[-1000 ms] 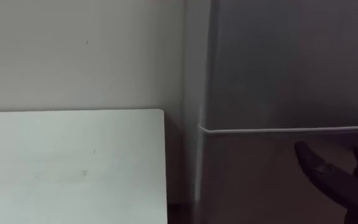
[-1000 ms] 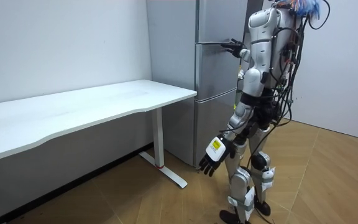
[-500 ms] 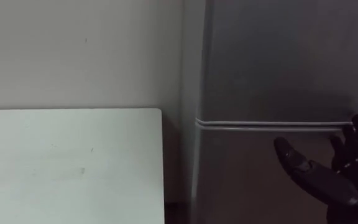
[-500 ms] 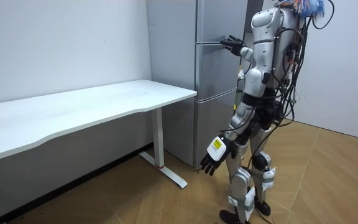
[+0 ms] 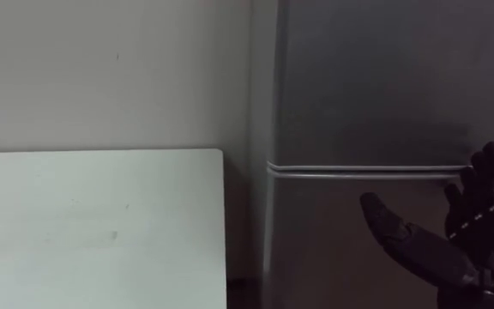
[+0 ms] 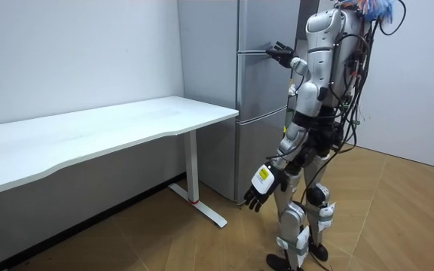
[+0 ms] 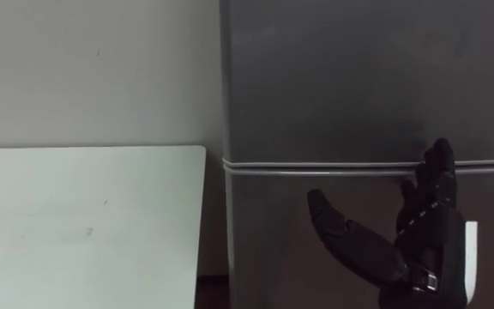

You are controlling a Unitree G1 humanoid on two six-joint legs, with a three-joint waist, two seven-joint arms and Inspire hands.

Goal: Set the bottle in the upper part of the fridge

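Two hands, neither holding the bottle: right hand point(image 5: 453, 249), fingers spread, is up before the fridge point(image 5: 376, 77) at the seam point(image 5: 358, 172) under its upper door; left hand point(image 6: 256, 194) hangs open at its side. Worktop point(image 5: 101, 223) adjoins. Hook fingertips firmly into the seam before pulling.

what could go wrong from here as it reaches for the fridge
The right hand is open right at the seam between the fridge doors, so it might catch the lower door instead of the upper. The left hand hangs open and empty, so the bottle may be forgotten.
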